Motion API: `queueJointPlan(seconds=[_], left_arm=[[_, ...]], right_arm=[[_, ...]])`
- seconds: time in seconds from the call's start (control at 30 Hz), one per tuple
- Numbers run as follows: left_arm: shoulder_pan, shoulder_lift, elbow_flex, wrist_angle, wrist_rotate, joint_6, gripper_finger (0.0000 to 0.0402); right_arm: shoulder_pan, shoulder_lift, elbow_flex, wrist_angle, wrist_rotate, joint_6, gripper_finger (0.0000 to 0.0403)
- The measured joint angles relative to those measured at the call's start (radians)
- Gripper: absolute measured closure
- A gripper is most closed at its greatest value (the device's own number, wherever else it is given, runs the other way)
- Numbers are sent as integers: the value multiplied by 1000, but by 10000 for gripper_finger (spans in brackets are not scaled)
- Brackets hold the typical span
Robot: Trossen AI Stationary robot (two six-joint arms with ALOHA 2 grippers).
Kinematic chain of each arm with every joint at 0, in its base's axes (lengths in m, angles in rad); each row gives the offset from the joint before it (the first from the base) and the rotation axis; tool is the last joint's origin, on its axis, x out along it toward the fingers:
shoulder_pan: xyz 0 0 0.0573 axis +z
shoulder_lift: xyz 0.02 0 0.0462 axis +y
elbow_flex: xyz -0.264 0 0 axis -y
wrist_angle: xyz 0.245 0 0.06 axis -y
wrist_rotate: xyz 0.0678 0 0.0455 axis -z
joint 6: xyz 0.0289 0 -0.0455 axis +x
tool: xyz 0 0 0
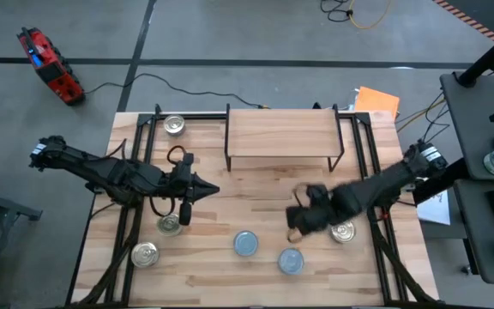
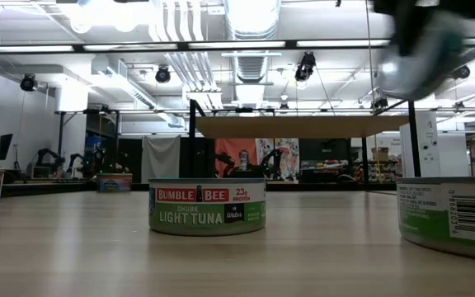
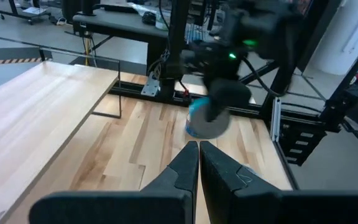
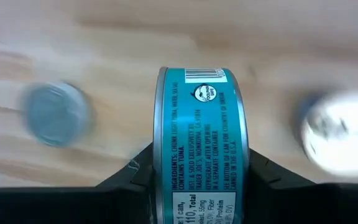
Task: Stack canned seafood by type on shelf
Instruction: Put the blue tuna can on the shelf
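My right gripper point(image 4: 201, 186) is shut on a teal-labelled tuna tin point(image 4: 202, 143) and hangs blurred above the table's right middle point(image 1: 303, 220), in front of the shelf point(image 1: 281, 133). My left gripper point(image 1: 208, 190) is shut and empty, hovering left of centre and pointing toward the right. On the tabletop lie flat two blue-topped tins point(image 1: 245, 244) point(image 1: 291, 260) and silver-topped tins point(image 1: 343, 231) point(image 1: 169, 224) point(image 1: 145, 254), with one more at the far left point(image 1: 174, 125). The shelf's plank top is bare. My right gripper pinches the teal tin between its two fingers point(image 4: 135, 177), one on each flat end. The labelled side wall point(image 4: 204, 180) faces the wrist camera. The fingers come from above, slanting down. The tin stands on edge in the hold, lifted clear of the table.
The low view shows a Bumble Bee tin point(image 2: 207, 206) in the middle of the table and another tin point(image 2: 452, 219) close at the right. Black frame rails point(image 1: 363, 146) run along both sides of the table. An orange sheet point(image 1: 376, 100) lies at the far right corner.
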Motion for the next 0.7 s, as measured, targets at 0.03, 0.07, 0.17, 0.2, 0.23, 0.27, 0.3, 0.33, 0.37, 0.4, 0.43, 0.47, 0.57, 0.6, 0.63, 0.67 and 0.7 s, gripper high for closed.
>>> queueJointPlan(seconds=[0.03, 0.07, 0.17, 0.2, 0.23, 0.27, 0.3, 0.33, 0.37, 0.4, 0.43, 0.47, 0.57, 0.6, 0.63, 0.67, 0.7], left_arm=[[0, -1, 21, -30, 0, 1, 401], [0, -2, 43, -64, 0, 5, 401], [0, -2, 102, -152, -6, 24, 401], [0, -2, 118, -174, -16, 33, 401], [0, -2, 132, -190, -33, 42, 401], [0, -2, 144, -199, -51, 48, 401], [0, -3, 153, -205, -68, 55, 401], [0, -3, 160, -206, -87, 60, 401], [0, -3, 167, -208, -103, 61, 401], [0, -3, 174, -210, -116, 60, 401], [0, -3, 180, -211, -131, 58, 401], [0, -3, 186, -213, -142, 52, 401], [0, -3, 196, -214, -169, 45, 401], [0, -3, 198, -215, -182, 45, 401], [0, -3, 203, -218, -195, 45, 401], [0, -3, 207, -223, -218, 45, 401], [0, -3, 210, -227, -245, 45, 401]], right_arm=[[-39, 0, 20, 4, 11, -65, 282], [-78, 0, 43, 6, 18, -134, 282], [-200, 0, 113, 21, 38, -340, 282], [-240, -1, 133, 38, 45, -406, 282], [-282, -1, 155, 59, 50, -477, 282], [-324, -1, 176, 74, 50, -542, 282], [-368, -1, 195, 80, 48, -606, 282], [-413, -1, 211, 88, 43, -664, 282], [-459, -2, 225, 98, 34, -718, 282], [-506, -2, 235, 114, 17, -766, 282], [-553, -2, 243, 129, -8, -811, 282], [-598, -2, 244, 148, -34, -851, 282], [-720, -2, 236, 220, -121, -945, 282], [-756, -2, 232, 247, -148, -969, 282], [-789, -2, 224, 268, -175, -991, 282], [-817, 2, 219, 285, -198, -1007, 282], [-843, 7, 215, 302, -219, -1023, 282]])
